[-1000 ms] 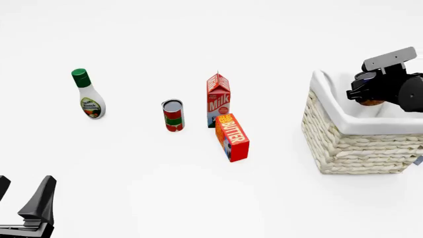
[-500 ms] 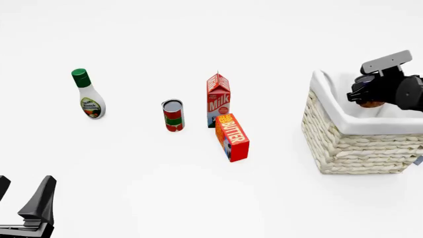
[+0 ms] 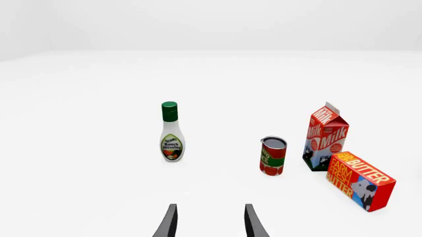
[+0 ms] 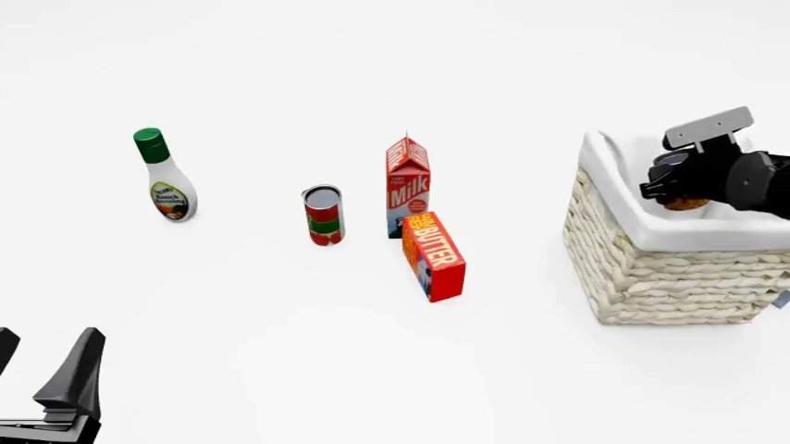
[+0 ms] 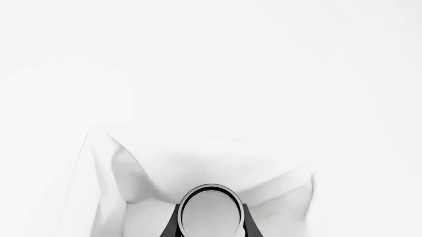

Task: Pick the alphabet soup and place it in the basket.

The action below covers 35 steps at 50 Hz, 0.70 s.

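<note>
in the left wrist view i see my left gripper (image 3: 210,224) with its two dark fingers spread apart and nothing between them, low over the bare white table (image 3: 86,197). taking the milk carton (image 3: 325,137) as my landmark, the red-and-green can (image 3: 273,155) stands upright just beside it on the side toward the ranch dressing bottle (image 3: 171,132), which is well apart from the carton, and the butter box (image 3: 360,180) lies nearer the camera than the carton, close against it. in the front view the same row shows: bottle (image 4: 165,175), can (image 4: 324,215), milk carton (image 4: 409,186) and butter box (image 4: 434,255), with my left gripper (image 4: 43,375) well off from the carton at the near corner, fingers parted. far on the carton's other side stands the basket (image 4: 642,264), cream wicker with a white cloth lining, and my right gripper (image 4: 676,190) hangs just inside its rim; only a small brownish-orange bit of the alphabet soup (image 4: 686,202) peeks out under the fingers there. in the right wrist view the alphabet soup (image 5: 211,211) shows its round silver top with a dark rim, label hidden, pinched between the dark fingers of my right gripper (image 5: 211,228), which are closed against its sides. the can is over the basket (image 5: 165,163), whose white lining folds around it; i cannot tell whether it touches the bottom.
</note>
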### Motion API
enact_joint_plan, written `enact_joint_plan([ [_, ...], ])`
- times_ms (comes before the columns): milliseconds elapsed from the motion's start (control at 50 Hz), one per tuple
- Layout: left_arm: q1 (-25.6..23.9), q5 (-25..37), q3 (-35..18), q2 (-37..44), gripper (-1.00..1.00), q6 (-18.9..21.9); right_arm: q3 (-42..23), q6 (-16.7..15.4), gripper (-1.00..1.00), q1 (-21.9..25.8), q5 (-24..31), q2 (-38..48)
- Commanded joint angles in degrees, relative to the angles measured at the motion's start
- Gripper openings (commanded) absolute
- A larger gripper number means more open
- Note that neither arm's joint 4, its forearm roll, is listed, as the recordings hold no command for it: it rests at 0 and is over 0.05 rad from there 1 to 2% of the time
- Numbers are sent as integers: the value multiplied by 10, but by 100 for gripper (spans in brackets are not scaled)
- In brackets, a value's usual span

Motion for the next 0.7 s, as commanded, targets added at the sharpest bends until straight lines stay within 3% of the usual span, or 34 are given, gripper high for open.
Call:
enact_joint_plan([
  [20, 0, 0, 0, 0, 100, 0, -4, 12, -100, 0, -7, 9],
  [520, 0, 0, 0, 0, 100, 0, -10, 14, -100, -2, -14, 28],
  [540, 0, 0, 0, 0, 100, 0, -11, 13, 100, -2, -14, 28],
  [700, 0, 0, 0, 0, 100, 0, -14, 13, 100, -6, -14, 29],
])
